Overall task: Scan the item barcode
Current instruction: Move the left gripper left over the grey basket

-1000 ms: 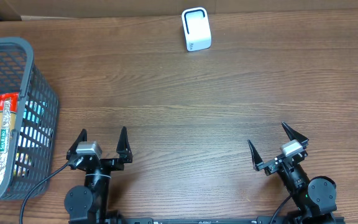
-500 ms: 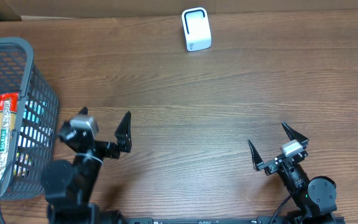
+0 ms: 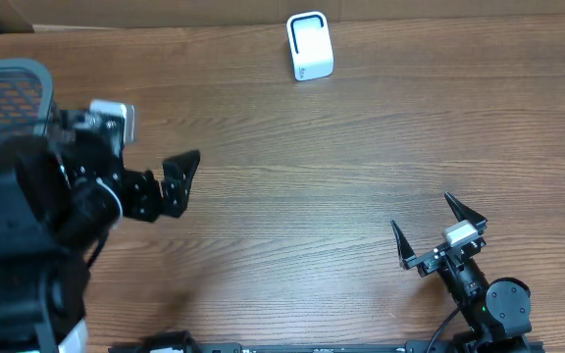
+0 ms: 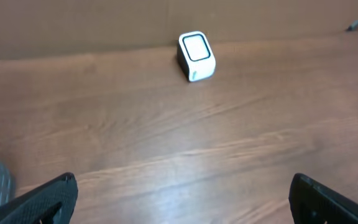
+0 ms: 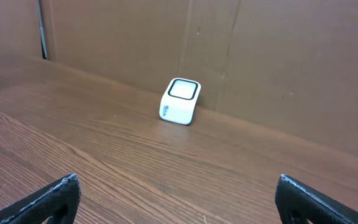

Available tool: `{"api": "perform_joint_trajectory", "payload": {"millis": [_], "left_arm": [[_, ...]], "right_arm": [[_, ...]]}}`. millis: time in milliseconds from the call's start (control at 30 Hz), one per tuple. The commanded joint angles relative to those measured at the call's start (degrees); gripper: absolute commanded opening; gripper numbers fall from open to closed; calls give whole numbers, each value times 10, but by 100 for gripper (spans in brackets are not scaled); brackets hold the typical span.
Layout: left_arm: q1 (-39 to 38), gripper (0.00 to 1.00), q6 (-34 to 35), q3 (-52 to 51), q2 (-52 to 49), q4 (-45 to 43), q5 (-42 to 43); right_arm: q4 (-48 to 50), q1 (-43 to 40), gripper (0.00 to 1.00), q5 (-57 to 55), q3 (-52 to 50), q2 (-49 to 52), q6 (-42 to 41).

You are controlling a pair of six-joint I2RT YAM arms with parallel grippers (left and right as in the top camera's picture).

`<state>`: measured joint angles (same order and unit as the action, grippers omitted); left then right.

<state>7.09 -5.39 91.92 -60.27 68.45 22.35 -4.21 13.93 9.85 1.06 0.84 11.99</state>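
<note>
Left arm has lifted off its rest pose and swung out over the basket at the table's left edge; right arm hasn't budged. Target packet is barely visible in the current overhead view because the left arm covers most of it. A second ago it lay flat inside the basket, long red-and-yellow film wrapper with print that read roughly "3 mins". My read on handling: light, crinkly, slick film, probably brittle contents, so no hard squeeze. Pinch across the narrow width near mid-length, or on an end seal if one is reachable. Barcode side unknown, so expect to reorient it before presenting. Basket is grey open mesh with a thick rim, and the wall could snag a finger on the way in. Left gripper has its fingers spread wide with nothing between them, and the wrist view looks past the basket corner toward the scanner. White barcode scanner stands upright at the far edge of the wooden table, well apart from the basket, window facing the arms. It carries a small mark on the lower front, too small to read. Right gripper is parked near the front-right edge, fingers fully apart, empty. No other legible writing.
</note>
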Motion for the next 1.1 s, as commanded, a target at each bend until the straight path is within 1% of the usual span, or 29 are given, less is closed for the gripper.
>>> {"api": "perform_joint_trajectory", "payload": {"millis": [0, 100, 133, 233, 300, 367, 400, 533, 567, 700, 867, 967, 1067], "left_arm": [[-4, 100, -23, 43, -39, 17, 13], [-3, 100, -21, 43, -62, 23, -4], [-2, 100, -6, 44, -66, 22, -23], [19, 100, 83, 54, -73, 16, -112], [42, 100, 105, 70, -75, 16, -132], [76, 100, 123, 92, -76, 16, -138], [113, 100, 143, 112, -76, 14, -158], [210, 100, 257, 129, -75, 12, -281], [262, 100, 287, 127, -79, 12, -308], [344, 100, 330, 123, -98, 5, -309], [384, 100, 326, 122, -143, -2, -315], [392, 100, 326, 122, -179, 2, -361], [398, 100, 326, 122, -221, 13, -429]], "right_arm": [[2, 3, 100, -4, -6, -7, -4], [2, 3, 100, -4, -6, -7, -4], [2, 3, 100, -4, -6, -7, -4], [2, 3, 100, -4, -6, -7, -4], [2, 3, 100, -4, -6, -7, -4], [2, 3, 100, -4, -6, -7, -4], [2, 3, 100, -4, -6, -7, -4], [2, 3, 100, -4, -6, -7, -4], [2, 3, 100, -4, -6, -7, -4], [2, 3, 100, -4, -6, -7, -4], [2, 3, 100, -4, -6, -7, -4], [2, 3, 100, -4, -6, -7, -4], [2, 3, 100, -4, -6, -7, -4]]}}
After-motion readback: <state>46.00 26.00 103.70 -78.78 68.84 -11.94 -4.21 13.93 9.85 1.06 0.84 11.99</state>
